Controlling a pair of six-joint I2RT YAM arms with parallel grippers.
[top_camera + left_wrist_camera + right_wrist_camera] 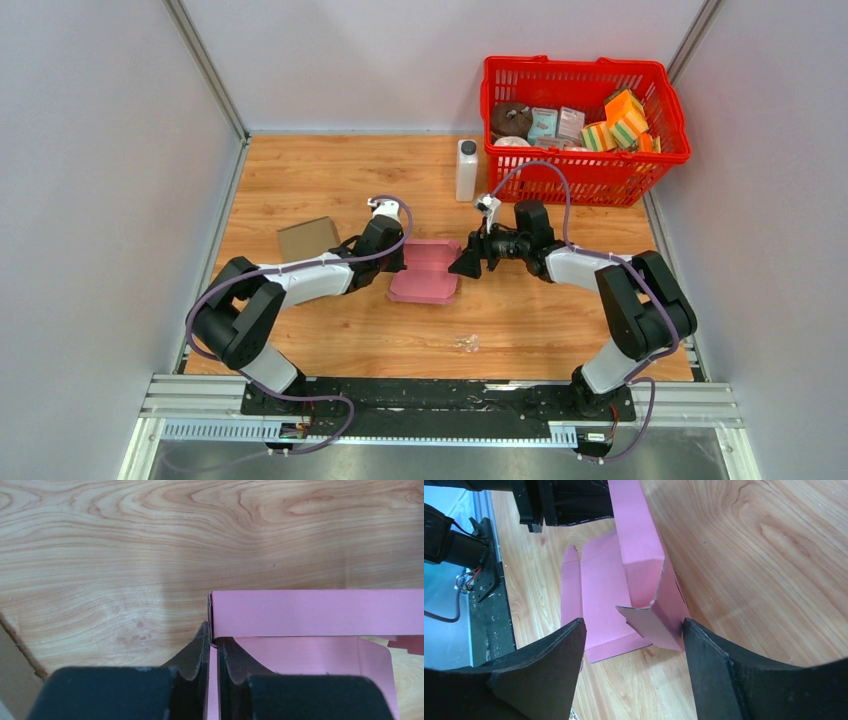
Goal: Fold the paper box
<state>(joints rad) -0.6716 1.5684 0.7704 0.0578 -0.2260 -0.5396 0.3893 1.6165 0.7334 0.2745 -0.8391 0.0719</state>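
A red basket (585, 165) and a white bottle (466, 170) stand at the far side of the bench (330, 170), a brown card (308, 238) lies left, and the pink paper box (425, 270) lies half-folded mid-bench between the two arms. The left jaws, nearly closed, pinch the box's raised side wall; the right jaws gape wide astride its end flap, one finger (734, 670) against the corner. The left wrist view crops the box.

Pink box (315, 612) runs off the right edge of my left wrist view; tiny clear bit (465, 343) on the table (330, 170), can't identify it.
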